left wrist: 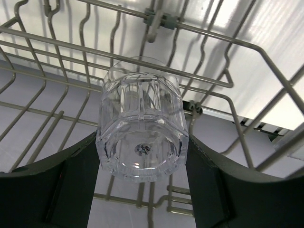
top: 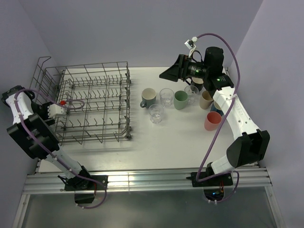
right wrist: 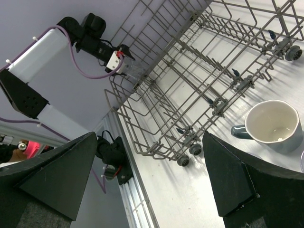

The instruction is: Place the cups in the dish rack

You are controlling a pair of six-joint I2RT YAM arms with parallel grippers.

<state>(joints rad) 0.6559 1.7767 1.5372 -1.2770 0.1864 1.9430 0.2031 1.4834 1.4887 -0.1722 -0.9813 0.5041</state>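
The grey wire dish rack (top: 95, 102) stands on the left of the table. My left gripper (top: 61, 110) reaches into its left side, shut on a clear glass tumbler (left wrist: 141, 109). The tumbler's base faces the wrist camera and it hangs over the rack's wires (left wrist: 57, 47). My right gripper (top: 173, 72) hovers open and empty above the back of the cup group. On the table stand a grey-blue mug (top: 148, 97) (right wrist: 273, 126), a green mug (top: 180, 99), a beige mug (top: 205, 99), a coral cup (top: 212, 121) and three clear tumblers (top: 156, 113) (top: 166, 96) (top: 192, 92).
The rack's wheeled near corner (right wrist: 187, 154) lies between the right gripper's fingers (right wrist: 52, 180) in the right wrist view. Walls close in on both sides and behind. The right arm (top: 237, 118) runs along the table's right edge, beside the cups.
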